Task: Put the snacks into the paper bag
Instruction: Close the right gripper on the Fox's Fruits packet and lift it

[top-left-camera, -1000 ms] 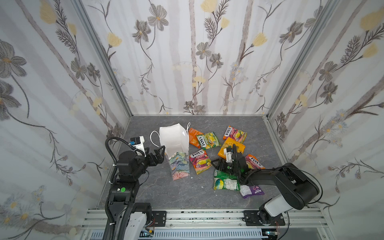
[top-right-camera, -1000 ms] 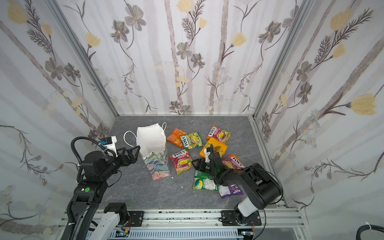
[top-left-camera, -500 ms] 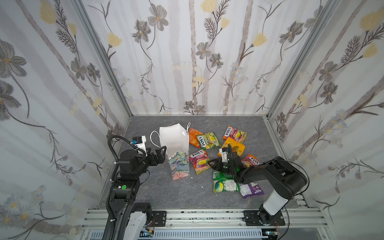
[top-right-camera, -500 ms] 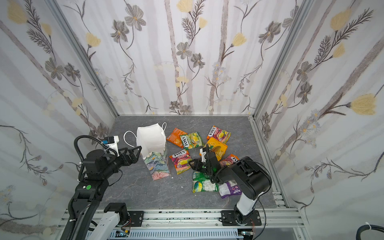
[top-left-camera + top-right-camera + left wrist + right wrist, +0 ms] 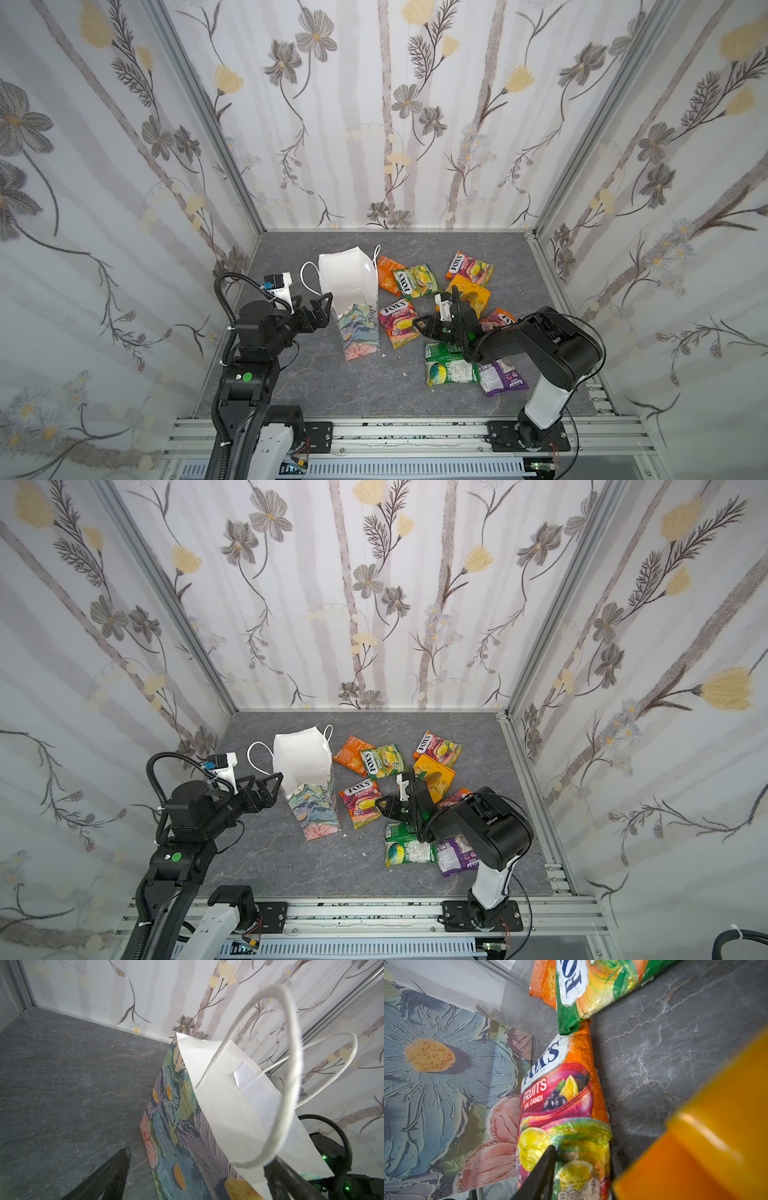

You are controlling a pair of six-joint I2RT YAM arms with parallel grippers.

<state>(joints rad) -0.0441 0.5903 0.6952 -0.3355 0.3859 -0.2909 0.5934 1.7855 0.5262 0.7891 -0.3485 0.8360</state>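
Nearest my base, a green packet point(image 5: 449, 368) and a purple packet point(image 5: 500, 376) lie flat on the grey, stone-patterned table point(image 5: 291, 386); both are crinkled foil and untouched. Next out, my right gripper point(image 5: 419, 324) is down at the near end of the fruit-candy packet point(image 5: 560, 1095). One finger point(image 5: 542, 1167) lies across its printed face, but I cannot tell whether my jaws are pinching it. Judgement: this packet is light, soft and glossy, so slippery, with loose sweets that will shift. It is best taken by the flat end seam, not the bulging middle, and I expect it to sag and swing. It lies just beside the foot of the paper bag point(image 5: 359, 332). The bag stands upright with its mouth open, textured floral print outside and plain white inside. It is thin paper, stiff only at the creases, and likely to slide or tip if knocked. My left gripper point(image 5: 322, 307) is at its rim with jaws spread wide and holding nothing, and a white cord handle point(image 5: 291, 1084) loops close by. Farther out lies the orange box point(image 5: 469, 293), flat card with firm edges and the stiffest item. Beyond it a yellow-green packet point(image 5: 415, 282) overlaps an orange packet point(image 5: 386, 272). Every one of the snacks in view is outside the bag.
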